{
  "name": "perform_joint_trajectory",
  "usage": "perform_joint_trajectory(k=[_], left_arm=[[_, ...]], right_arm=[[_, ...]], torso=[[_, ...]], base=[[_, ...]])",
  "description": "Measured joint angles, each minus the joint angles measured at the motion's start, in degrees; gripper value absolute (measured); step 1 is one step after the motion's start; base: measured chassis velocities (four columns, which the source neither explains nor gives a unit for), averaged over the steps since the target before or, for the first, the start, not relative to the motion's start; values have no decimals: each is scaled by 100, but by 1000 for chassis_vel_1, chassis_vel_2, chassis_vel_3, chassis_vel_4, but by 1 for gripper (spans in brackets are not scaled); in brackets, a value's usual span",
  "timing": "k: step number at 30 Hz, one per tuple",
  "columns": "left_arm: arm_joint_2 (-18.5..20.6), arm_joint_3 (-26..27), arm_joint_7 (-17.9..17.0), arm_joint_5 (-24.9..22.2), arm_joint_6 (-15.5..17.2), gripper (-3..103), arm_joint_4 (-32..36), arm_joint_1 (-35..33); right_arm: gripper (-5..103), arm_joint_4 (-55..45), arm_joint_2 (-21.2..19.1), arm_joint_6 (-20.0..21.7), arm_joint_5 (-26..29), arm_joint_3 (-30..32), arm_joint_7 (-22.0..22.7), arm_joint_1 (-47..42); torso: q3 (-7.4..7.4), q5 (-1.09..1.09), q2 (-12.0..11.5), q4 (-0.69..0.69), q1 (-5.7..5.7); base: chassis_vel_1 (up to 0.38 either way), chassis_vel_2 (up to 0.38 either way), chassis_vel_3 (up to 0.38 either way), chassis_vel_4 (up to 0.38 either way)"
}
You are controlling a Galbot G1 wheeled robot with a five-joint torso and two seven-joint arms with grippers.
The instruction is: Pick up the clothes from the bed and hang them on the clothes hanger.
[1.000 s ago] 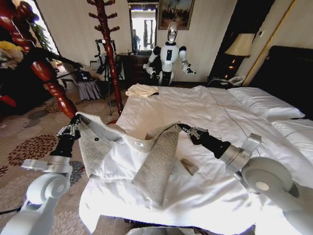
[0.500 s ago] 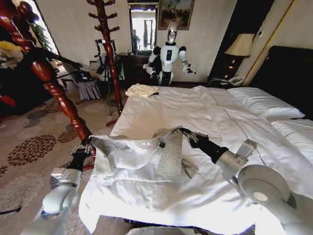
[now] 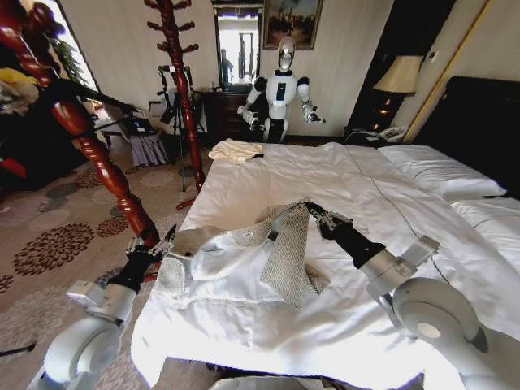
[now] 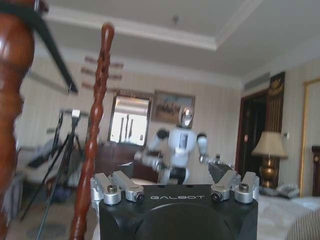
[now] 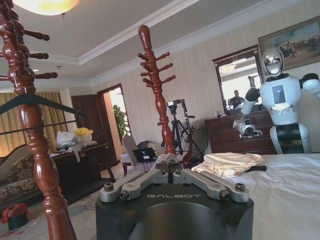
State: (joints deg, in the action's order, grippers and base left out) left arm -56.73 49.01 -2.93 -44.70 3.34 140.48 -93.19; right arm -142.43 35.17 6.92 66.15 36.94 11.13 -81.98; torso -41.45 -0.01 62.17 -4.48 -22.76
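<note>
Your cardigan (image 3: 244,256) lies spread at the bed's (image 3: 341,195) near corner, around 7 o'clock. The right gripper (image 3: 313,213) is pinched on its collar edge, holding that side up. The left gripper (image 3: 162,241) sits spread apart at the other shoulder, gripping nothing.

Bright window daylight, glowing ceiling lamp (image 5: 47,4), blurred left wrist view, bowed head-view edges.
</note>
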Motion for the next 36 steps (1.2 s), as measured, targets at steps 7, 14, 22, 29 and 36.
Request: perform_joint_trajectory(k=[7,14,22,29,36], left_arm=[[1444,2158,-1052,-981,754,100,327,262],[2731,3084,-1349,-2125,848,100,-892,804],[3565,2732,-1322,-2387,1215,100,-2276,1649],[4527,2457,-817,-2890,1801,100,-3170,2464],[4948,2679,-237,-3050,2571,100,-3900,2208]], right_arm=[[0,30,-2,-92,-156,-64,-147,52],[0,119,98,-173,-328,-74,-220,58],[0,126,103,-251,-453,-34,-231,16],[0,87,181,-286,-530,-32,-235,-49],[0,-9,205,-335,-528,45,-249,-103]], torso=[[0,-1,0,2,0],[-1,-3,0,1,-1],[-1,-3,0,4,-1],[-1,3,0,1,-1],[0,1,0,1,0]], base=[[0,0,0,0],[0,0,0,0],[0,0,0,0],[0,0,0,0],[0,0,0,0]])
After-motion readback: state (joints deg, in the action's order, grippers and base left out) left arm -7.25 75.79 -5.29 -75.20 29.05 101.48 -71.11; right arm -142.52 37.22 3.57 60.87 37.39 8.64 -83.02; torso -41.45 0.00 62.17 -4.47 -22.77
